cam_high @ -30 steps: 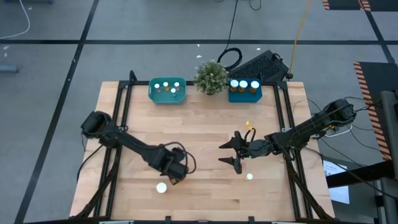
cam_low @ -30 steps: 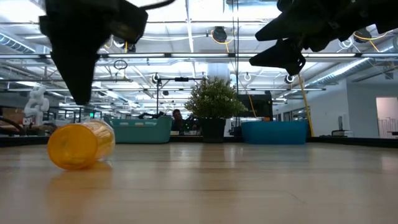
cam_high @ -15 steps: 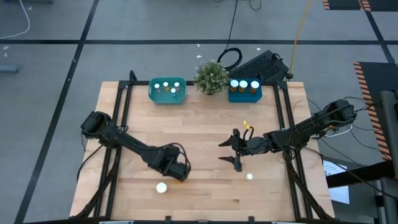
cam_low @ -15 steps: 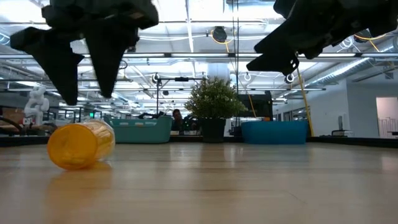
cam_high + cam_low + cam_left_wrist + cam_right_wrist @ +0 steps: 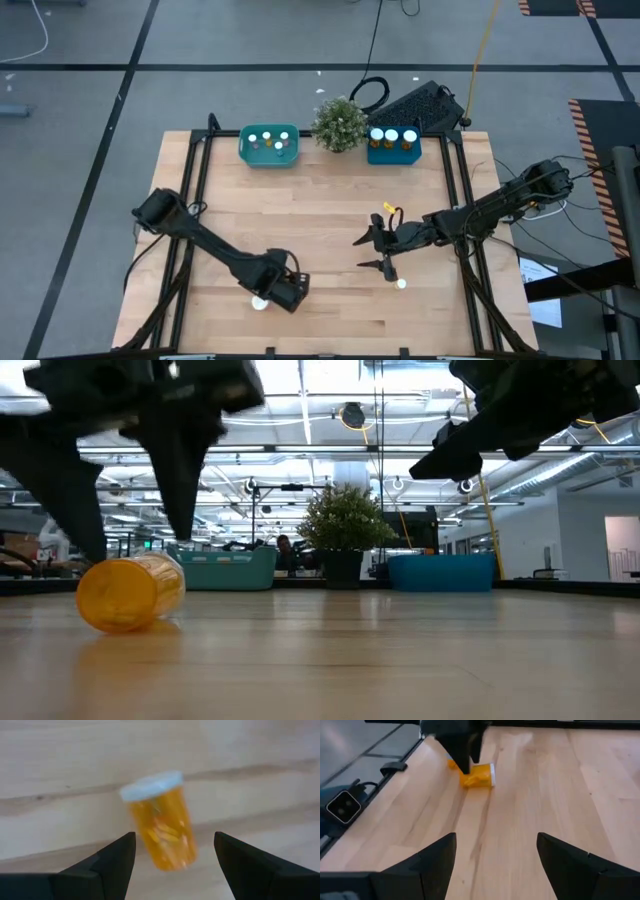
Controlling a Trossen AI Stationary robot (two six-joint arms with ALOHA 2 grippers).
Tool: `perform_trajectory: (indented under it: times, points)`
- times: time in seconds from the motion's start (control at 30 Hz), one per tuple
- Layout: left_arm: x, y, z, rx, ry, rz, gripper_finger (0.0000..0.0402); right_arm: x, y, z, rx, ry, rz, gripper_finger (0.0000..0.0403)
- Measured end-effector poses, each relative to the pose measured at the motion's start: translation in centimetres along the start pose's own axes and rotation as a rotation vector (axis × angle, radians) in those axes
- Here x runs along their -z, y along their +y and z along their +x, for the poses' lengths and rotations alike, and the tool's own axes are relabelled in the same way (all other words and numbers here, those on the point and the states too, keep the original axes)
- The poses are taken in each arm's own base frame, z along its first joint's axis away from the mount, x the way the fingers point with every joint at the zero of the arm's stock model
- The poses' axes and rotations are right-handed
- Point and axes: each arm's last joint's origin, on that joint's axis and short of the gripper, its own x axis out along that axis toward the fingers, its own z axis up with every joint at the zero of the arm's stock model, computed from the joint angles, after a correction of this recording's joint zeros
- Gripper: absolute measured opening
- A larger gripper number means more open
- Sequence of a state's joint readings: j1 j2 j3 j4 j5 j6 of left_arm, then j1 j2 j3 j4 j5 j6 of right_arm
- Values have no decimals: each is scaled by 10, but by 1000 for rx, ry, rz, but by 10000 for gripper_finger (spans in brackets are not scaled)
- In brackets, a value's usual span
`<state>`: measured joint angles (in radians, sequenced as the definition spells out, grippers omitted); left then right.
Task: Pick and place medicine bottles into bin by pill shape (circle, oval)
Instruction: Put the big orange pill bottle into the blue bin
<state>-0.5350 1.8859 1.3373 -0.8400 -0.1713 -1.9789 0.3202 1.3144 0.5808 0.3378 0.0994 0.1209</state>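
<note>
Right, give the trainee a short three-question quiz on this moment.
1. True or false: the left pincer has its fingers open over the lying amber pill bottle.
2. What stands between the teal bin and the blue bin? A) keyboard B) potted plant C) spare bottle
3. Fill in: the right pincer holds ____.

Key: 1 true; 2 B; 3 nothing.

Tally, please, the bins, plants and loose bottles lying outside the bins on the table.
Bins: 2, the teal bin and the blue bin
Potted plant: 1
Loose bottles: 3, the left bottle, the one under the left pincer and the right bottle
Total: 6
</note>
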Motion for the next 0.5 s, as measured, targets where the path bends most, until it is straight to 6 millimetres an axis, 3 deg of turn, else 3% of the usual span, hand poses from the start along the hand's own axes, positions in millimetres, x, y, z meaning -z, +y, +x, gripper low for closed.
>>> perform_trajectory:
  times: [0.5]
  points:
    - [-4,-4,29,-62,-7,-26,269,0,1,0,-28,3,-37,270]
